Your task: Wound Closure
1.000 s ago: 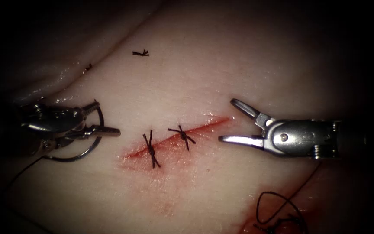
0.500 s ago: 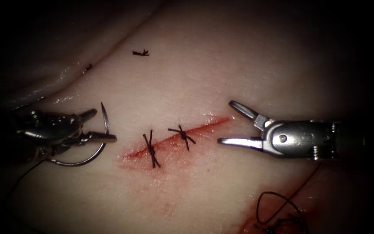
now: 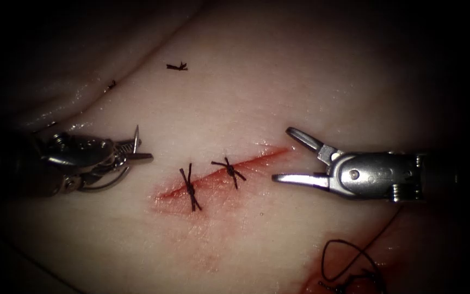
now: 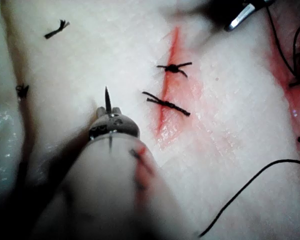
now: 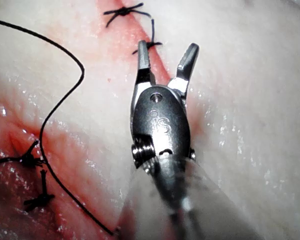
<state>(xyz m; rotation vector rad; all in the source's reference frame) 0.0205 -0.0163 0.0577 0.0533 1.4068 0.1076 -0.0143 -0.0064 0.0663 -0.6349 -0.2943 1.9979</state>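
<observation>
In the endoscope view the left tool (image 3: 135, 154) is on the tissue (image 3: 235, 98) left of the cut (image 3: 257, 158). Its jaws are shut on the curved needle (image 3: 118, 178) not far behind the point. The sharp tip sticks up above the jaws; the rest of the curve arcs below the tool. The needle is clear of the tissue. The right tool (image 3: 284, 154) stands wide open at the cut's right end and holds nothing. The left wrist view shows the left tool (image 4: 109, 111) with the needle tip (image 4: 107, 95) poking past it. The right wrist view shows the right tool (image 5: 166, 54) spread over the cut.
Two knotted stitches (image 3: 190, 188) (image 3: 228, 172) cross the cut, with red fluid around them. Loose thread (image 3: 349, 256) loops on a red patch at the lower right. Cut ends of thread (image 3: 176, 66) lie on the far tissue. Thread (image 5: 60, 100) runs beside the right tool.
The left tool's jaws have closed on the needle, which has turned so its tip stands up above them. The right tool has barely moved and stays open.
</observation>
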